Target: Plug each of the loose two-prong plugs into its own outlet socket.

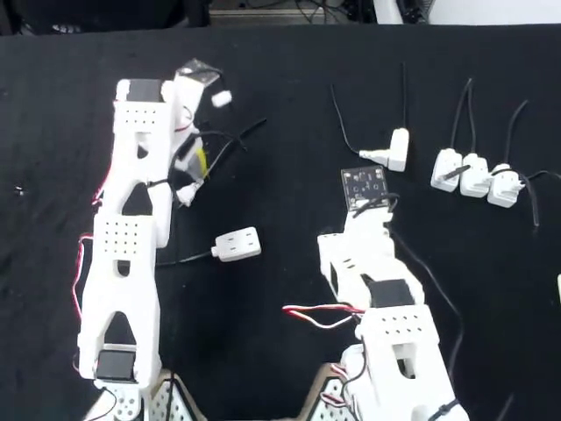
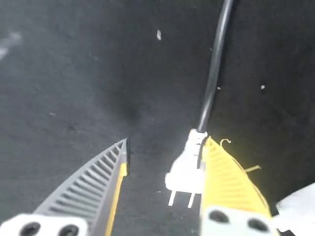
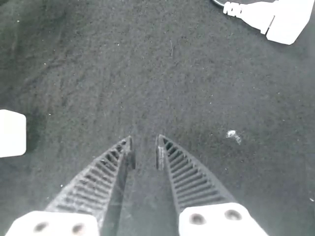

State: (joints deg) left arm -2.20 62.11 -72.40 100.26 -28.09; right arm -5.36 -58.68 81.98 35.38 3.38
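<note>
A white two-prong plug (image 2: 187, 169) on a black cable (image 2: 214, 69) lies against the yellow-faced finger (image 2: 229, 179) of my left gripper (image 2: 165, 142). That gripper is open, its other finger well apart from the plug, and it sits low over the black cloth at the far left (image 1: 191, 180). A white outlet socket (image 1: 237, 244) lies on the cloth between the two arms. My right gripper (image 3: 144, 146) is only narrowly open, with nothing between its fingers. It hovers just short of a white plug and socket pair (image 1: 396, 149), which also shows ahead of it (image 3: 283, 17).
Three white sockets with black cables (image 1: 474, 175) lie in a row at the far right. A small white piece (image 1: 221, 98) sits near the left arm's far end. A white block (image 3: 10, 132) shows at the edge of the right wrist view. Black cloth covers the table.
</note>
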